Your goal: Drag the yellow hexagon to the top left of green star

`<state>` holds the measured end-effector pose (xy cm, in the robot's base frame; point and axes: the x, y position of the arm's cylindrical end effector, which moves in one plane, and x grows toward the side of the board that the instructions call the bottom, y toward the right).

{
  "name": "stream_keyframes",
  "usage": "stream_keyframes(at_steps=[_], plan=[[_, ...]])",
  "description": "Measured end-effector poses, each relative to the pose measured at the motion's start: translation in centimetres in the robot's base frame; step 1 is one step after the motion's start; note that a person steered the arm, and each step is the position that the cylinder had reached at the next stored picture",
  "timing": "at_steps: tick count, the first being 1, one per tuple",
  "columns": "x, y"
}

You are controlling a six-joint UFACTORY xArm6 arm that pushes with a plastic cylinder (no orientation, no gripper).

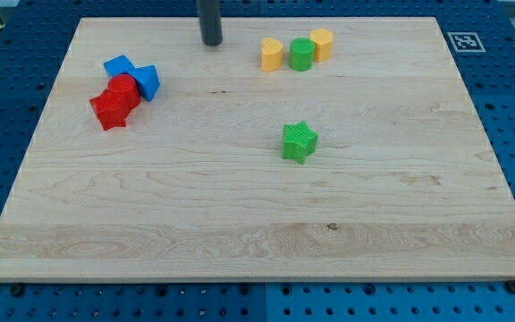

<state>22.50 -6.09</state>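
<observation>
The yellow hexagon [322,43] stands near the view's top, right of centre, touching a green cylinder [301,55]. The green star [299,141] lies alone near the board's middle, well below them. My tip [211,41] is at the view's top, left of the yellow blocks, touching no block. It is about 120 pixels left of the yellow hexagon.
A second yellow block [272,54], rounded at the top, sits left of the green cylinder. Two blue blocks [119,66] [147,80] and two red blocks [123,90] [109,110] cluster at the view's upper left. The wooden board [240,233] rests on a blue perforated table.
</observation>
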Motion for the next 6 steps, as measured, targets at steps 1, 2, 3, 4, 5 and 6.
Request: stream_keyframes(at_steps=[1,2,3,4,5,6], plan=[[-1.3,5.5],[0.3,10.5],[3.7,13.8],[5.3,17.2],[5.3,19.0],[4.0,19.7]])
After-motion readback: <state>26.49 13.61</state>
